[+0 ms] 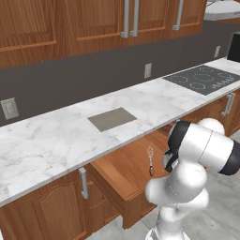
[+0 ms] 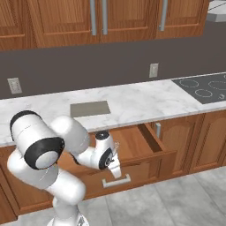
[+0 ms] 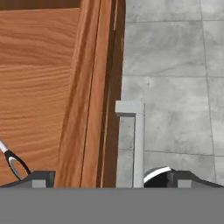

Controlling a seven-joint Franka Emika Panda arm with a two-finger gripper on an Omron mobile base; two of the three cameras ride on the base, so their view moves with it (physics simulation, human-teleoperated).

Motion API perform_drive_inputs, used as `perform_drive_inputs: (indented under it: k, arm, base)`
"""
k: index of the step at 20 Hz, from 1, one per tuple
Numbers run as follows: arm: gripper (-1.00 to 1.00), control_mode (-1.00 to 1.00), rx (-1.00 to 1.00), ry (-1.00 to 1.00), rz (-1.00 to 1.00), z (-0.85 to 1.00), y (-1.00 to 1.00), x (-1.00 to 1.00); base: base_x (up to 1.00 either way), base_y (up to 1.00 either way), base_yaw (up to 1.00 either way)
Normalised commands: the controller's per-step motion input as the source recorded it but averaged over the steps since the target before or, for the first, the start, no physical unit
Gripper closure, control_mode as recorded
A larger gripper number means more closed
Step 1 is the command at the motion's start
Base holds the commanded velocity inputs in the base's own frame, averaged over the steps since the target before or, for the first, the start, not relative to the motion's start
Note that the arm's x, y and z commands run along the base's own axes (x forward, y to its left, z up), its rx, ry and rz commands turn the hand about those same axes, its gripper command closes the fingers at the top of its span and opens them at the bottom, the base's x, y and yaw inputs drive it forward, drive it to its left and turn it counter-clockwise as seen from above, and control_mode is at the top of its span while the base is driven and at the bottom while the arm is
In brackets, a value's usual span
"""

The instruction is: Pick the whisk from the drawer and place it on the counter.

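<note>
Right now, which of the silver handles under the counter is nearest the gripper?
The horizontal bar handle on the open drawer front, just below the gripper. The cabinet door handles stand upright, farther off.

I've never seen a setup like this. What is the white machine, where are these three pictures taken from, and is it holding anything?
The white machine is a robot arm with a two-finger gripper, in a computer-rendered kitchen. Two pictures come from cameras on its base, behind it to the left and right, so they show one scene from two sides. The third comes from a camera on its hand, looking down past the fingertips.

In front of it runs a white marble counter with a grey inset and a black cooktop. Below, a wooden drawer stands pulled open. Inside lies a small whisk. The hand view shows the gripper over the drawer's front edge and silver bar handle. It appears open and holds nothing.
</note>
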Motion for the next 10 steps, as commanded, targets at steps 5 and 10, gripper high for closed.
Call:
perform_drive_inputs:
  k: [5, 10]
  arm:
    - [-1.00, -1.00, 0.06, -0.16, -0.02, 0.95, -0.48, -0.51]
    - [-1.00, -1.00, 0.00, -0.01, 0.04, 1.00, -0.10, 0.03]
  base:
    - [0.00, 0.00, 0.00]
    - [0.00, 0.00, 0.00]
